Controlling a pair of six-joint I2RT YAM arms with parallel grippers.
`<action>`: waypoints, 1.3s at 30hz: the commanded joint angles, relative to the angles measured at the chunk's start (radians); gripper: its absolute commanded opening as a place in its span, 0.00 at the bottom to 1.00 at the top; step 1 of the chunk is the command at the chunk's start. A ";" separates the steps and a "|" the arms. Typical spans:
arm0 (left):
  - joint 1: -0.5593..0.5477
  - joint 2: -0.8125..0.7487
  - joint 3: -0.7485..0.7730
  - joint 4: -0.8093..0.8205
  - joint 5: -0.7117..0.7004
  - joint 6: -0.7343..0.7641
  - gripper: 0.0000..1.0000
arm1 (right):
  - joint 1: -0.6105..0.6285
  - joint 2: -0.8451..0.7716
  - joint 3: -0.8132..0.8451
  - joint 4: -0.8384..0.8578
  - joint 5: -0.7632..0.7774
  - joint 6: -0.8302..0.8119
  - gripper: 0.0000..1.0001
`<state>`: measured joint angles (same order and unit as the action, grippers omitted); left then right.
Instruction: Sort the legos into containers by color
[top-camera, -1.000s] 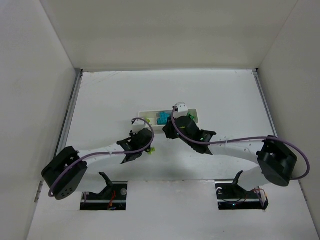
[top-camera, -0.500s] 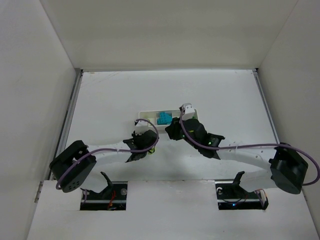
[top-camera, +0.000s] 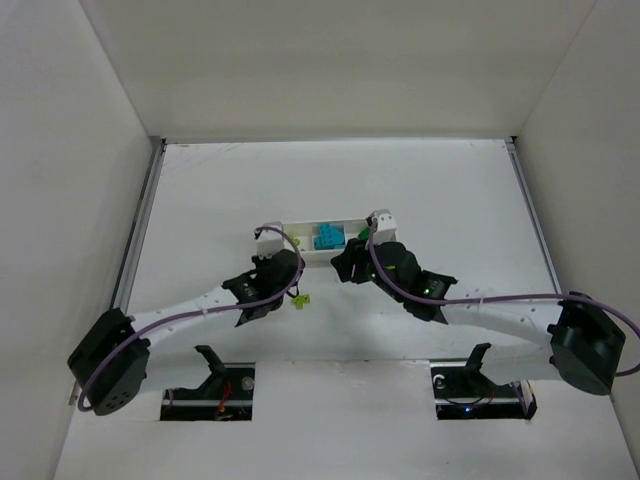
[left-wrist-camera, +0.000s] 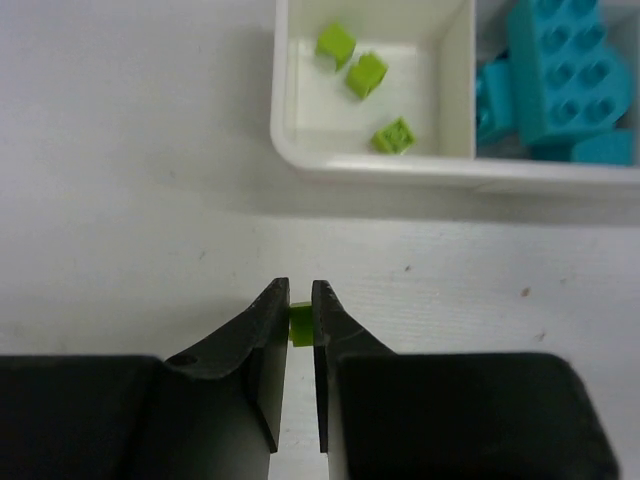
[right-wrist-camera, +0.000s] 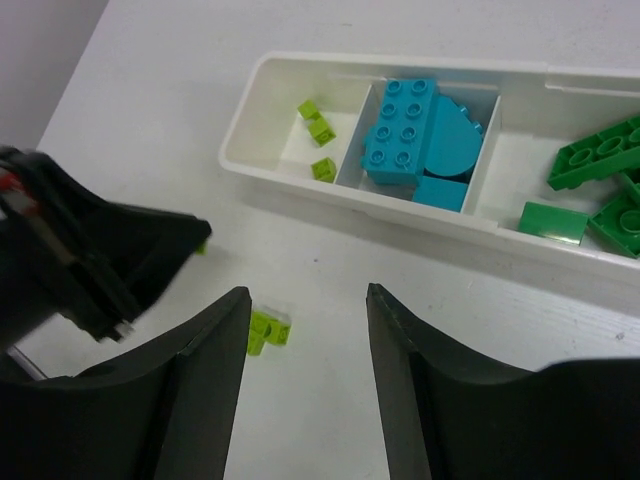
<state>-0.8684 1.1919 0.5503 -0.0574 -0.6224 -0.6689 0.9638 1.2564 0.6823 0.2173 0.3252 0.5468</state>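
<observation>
Left gripper (left-wrist-camera: 300, 291), jaws clenched on one pale yellow-green brick (left-wrist-camera: 300, 324) held at the very fingertips, on the near side of the white tray (left-wrist-camera: 380, 172) and short of its wall. The brick is clear of the table.

The left compartment (left-wrist-camera: 310, 110) directly beyond holds three matching yellow-green bricks (left-wrist-camera: 367, 73). The middle compartment holds cyan bricks (right-wrist-camera: 405, 125), and the right one dark green bricks (right-wrist-camera: 600, 150).

Right gripper (right-wrist-camera: 307, 295), jaws released and holding nothing, hangs to the right of and beyond a loose group of three yellow-green bricks (right-wrist-camera: 268, 328) on the table just near of the tray.

Likely hazards:
- The grip covers only a sliver of a tiny brick, so a jolt in transit could twist it out of the tips.
- Releasing before the tips pass the near wall would drop the brick on the table.
- Drifting right past the thin divider (left-wrist-camera: 458, 80) would put it among the cyan.
- The two grippers are near each other, so a reach by the right for the loose group could foul the left arm.
</observation>
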 joint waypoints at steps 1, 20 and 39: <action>0.029 -0.077 0.077 -0.006 -0.030 0.060 0.10 | 0.005 -0.012 -0.013 0.050 0.008 0.016 0.56; 0.219 0.319 0.315 0.275 0.124 0.246 0.21 | 0.158 0.150 0.009 0.054 -0.020 0.058 0.63; 0.193 -0.098 0.082 0.214 0.125 0.178 0.36 | 0.223 0.491 0.241 -0.058 -0.012 0.031 0.75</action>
<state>-0.6724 1.1378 0.6804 0.1909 -0.4919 -0.4644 1.1778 1.7344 0.8642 0.1864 0.3061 0.5926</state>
